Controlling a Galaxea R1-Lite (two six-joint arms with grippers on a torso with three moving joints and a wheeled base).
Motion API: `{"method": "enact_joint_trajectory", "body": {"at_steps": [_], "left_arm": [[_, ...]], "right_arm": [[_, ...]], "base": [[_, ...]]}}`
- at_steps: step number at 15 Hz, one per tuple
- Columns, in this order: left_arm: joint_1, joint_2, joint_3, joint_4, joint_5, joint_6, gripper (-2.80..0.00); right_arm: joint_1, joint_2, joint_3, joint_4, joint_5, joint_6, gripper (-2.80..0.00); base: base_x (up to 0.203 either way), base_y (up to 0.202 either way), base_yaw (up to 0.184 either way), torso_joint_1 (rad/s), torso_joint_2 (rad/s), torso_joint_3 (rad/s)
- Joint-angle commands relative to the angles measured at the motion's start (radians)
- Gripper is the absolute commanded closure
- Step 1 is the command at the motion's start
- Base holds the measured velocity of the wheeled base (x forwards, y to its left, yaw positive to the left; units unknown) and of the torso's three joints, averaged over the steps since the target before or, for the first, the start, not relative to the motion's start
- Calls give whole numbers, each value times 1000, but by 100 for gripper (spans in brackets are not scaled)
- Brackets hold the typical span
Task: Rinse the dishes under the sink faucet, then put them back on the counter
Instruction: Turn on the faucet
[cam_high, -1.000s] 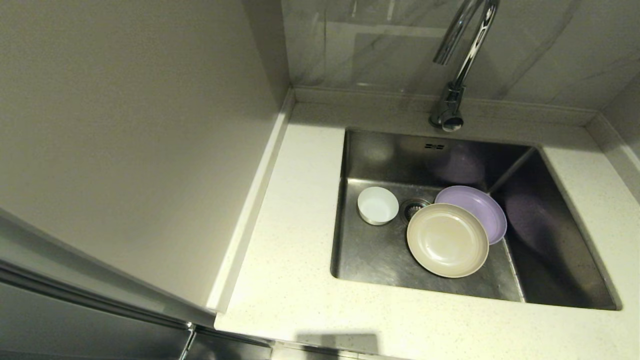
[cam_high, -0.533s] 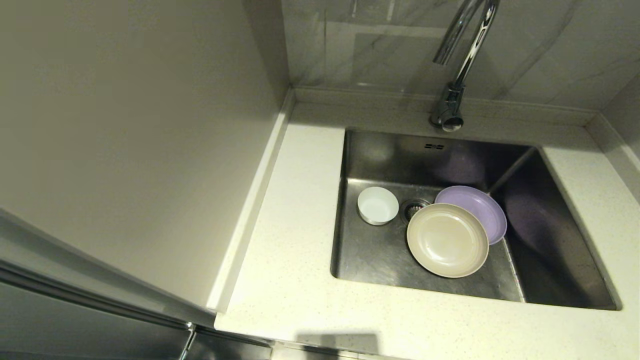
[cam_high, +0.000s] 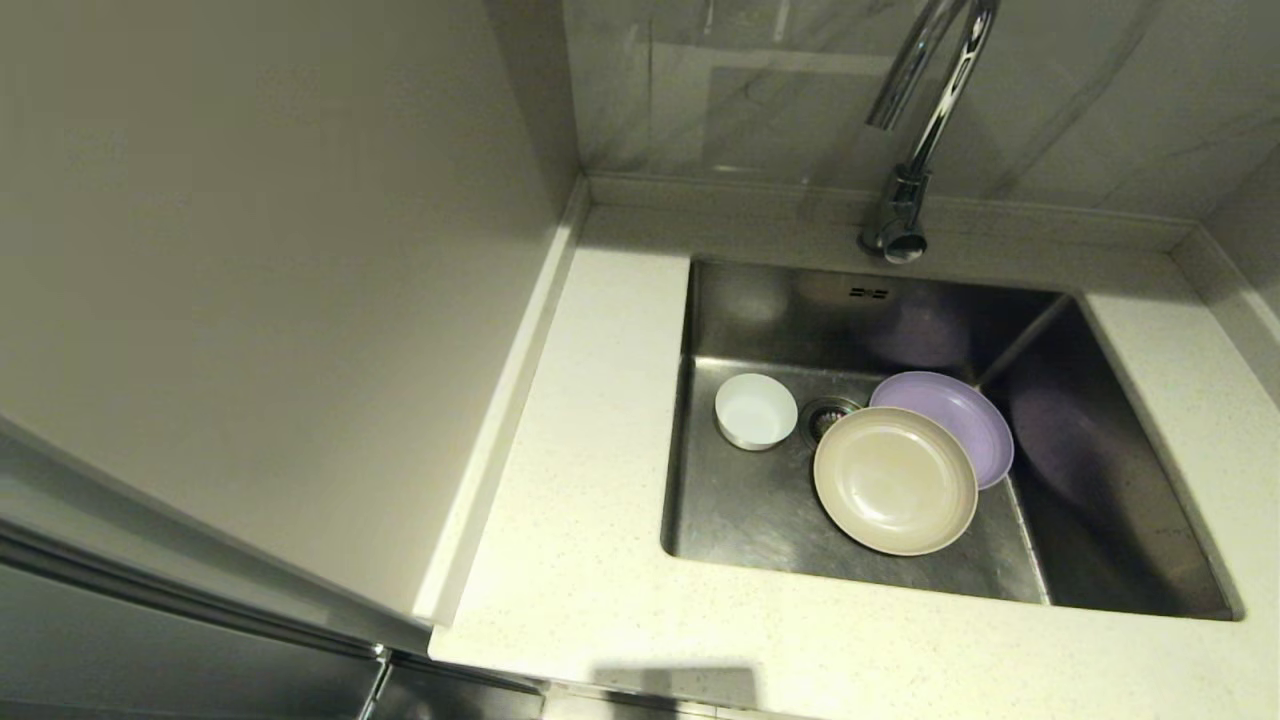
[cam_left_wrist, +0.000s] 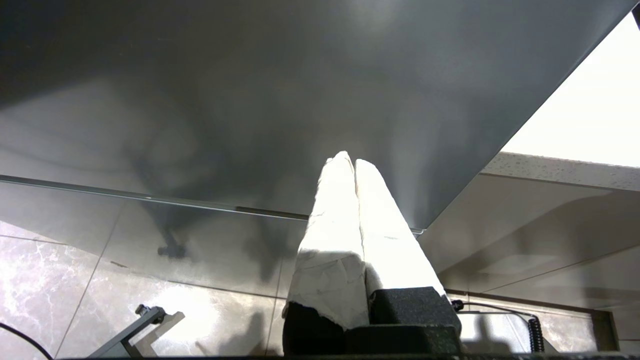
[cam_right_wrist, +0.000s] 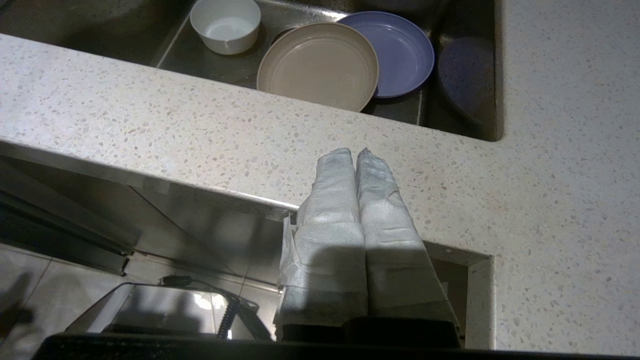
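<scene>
One bowl (cam_high: 755, 410), two plates (cam_high: 894, 480) (cam_high: 965, 410), one faucet (cam_high: 915, 130), one sink (cam_high: 760, 300).

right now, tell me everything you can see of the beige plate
The beige plate is round and shallow, with a raised rim and a matte, plastic-looking surface that appears empty. It rests upright on the floor of the steel sink, overlapping the near edge of the lilac plate, so it sits slightly tilted. It lies right beside the drain strainer.
</scene>
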Motion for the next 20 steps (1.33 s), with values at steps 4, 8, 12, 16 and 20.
{"method": "enact_joint_trajectory", "body": {"at_steps": [4,8,12,16,20], "left_arm": [[0,-2,0,0,0,-1,0],[0,-2,0,0,0,-1,0],[0,-2,0,0,0,-1,0],[0,-2,0,0,0,-1,0],[0,-2,0,0,0,-1,0]], "right_arm": [[0,1,0,0,1,0,0],[0,1,0,0,1,0,0],[0,1,0,0,1,-1,0],[0,1,0,0,1,0,0],[0,1,0,0,1,-1,0]], "base": [[0,0,0,0,0,0],[0,0,0,0,0,0],[0,0,0,0,0,0],[0,0,0,0,0,0],[0,0,0,0,0,0]]}}
